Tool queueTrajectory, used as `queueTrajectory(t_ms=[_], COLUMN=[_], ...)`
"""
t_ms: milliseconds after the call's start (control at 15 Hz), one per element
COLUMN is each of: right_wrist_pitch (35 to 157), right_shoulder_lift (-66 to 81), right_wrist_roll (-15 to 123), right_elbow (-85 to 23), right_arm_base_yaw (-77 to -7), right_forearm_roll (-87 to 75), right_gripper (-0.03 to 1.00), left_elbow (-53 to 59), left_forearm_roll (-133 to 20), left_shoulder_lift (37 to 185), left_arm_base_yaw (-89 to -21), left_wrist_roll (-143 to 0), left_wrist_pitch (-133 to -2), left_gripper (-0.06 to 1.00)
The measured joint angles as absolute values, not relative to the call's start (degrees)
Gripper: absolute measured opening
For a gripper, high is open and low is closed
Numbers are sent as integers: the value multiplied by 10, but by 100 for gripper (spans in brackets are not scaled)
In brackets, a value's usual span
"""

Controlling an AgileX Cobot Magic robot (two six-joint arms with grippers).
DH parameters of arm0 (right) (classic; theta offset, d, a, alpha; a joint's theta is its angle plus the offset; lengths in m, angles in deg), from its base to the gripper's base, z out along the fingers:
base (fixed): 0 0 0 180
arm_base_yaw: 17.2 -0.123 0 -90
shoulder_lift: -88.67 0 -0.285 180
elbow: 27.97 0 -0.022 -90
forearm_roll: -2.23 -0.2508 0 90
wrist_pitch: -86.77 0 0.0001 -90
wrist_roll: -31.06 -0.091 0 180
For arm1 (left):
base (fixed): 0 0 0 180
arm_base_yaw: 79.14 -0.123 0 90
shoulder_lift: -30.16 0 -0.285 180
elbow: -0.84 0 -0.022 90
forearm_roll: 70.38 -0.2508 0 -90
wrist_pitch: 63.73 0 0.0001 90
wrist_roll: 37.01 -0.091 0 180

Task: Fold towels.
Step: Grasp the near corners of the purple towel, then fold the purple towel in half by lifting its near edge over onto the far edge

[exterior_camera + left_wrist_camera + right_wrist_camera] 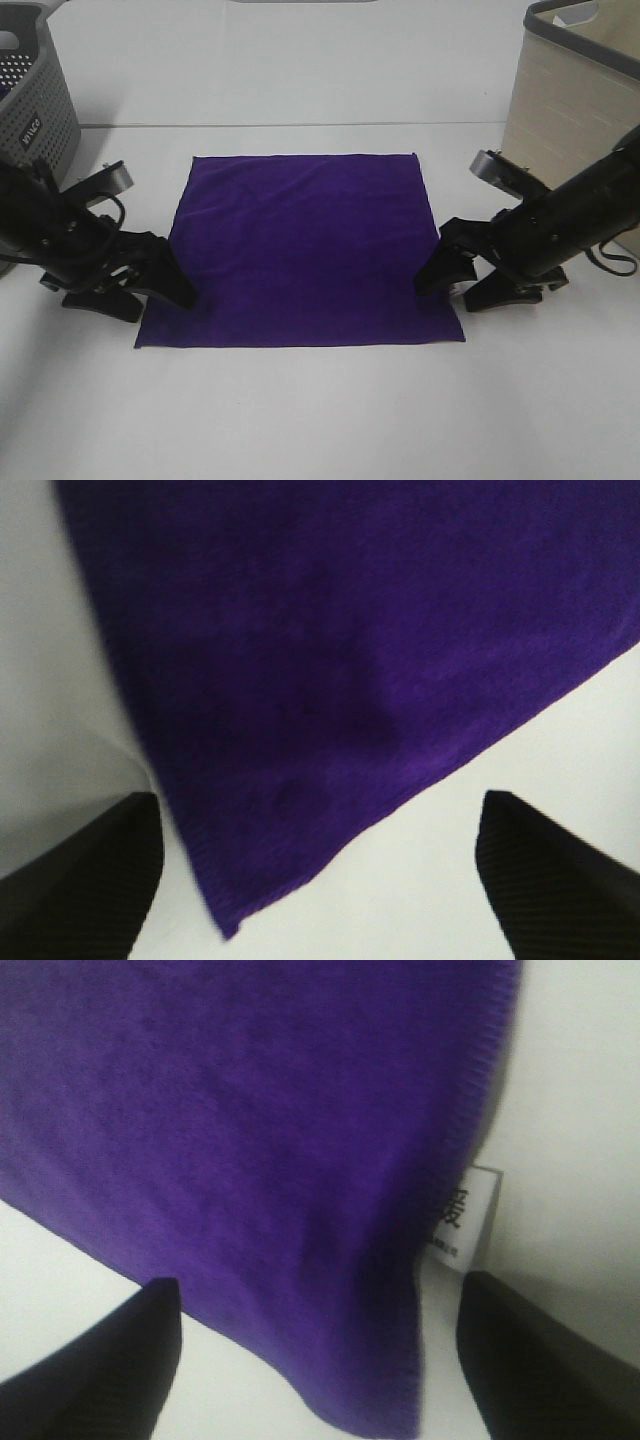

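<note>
Lettering on the grey basket (35,110), beyond the towel's (305,250) far-left corner, is too small to read; the left gripper (160,302) straddles the near-left corner, jaws wide, holding nothing, seemingly poised to pinch; the towel lies flat, unfolded; the right gripper (450,297) likewise gapes empty over the near-right corner, where a white tag (462,1215) bears an unreadable printed character.

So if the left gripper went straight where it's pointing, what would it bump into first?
Probably the purple towel. Its near corner lies between the open fingers of the left gripper, with the white table right under it. Depth is hard to judge from here.
</note>
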State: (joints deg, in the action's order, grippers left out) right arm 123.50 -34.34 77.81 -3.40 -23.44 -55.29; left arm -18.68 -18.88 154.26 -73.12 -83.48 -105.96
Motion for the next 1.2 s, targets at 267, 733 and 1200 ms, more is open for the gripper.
queueTrajectory(t_ms=[267,733,1200], right_wrist_pitch=[1256,1244,1265], right_shoulder_lift=[-393,-398,-323], right_wrist_roll=[700,626,626], right_elbow=[-103,-118,-145], right_arm_base_yaw=[-301,-307,-309], right_forearm_roll=[-530,-430,-382], right_gripper=[61,3,3], left_elbow=[-131,-100,-19], left_forearm_roll=[-183,-205,-303], left_shoulder_lift=[1582,1614,1543], left_arm_base_yaw=[-656,-648,-643], left_wrist_roll=[-758,-713,-704], left_wrist_pitch=[-1055,-1070,-1095], left_gripper=[71,0,0])
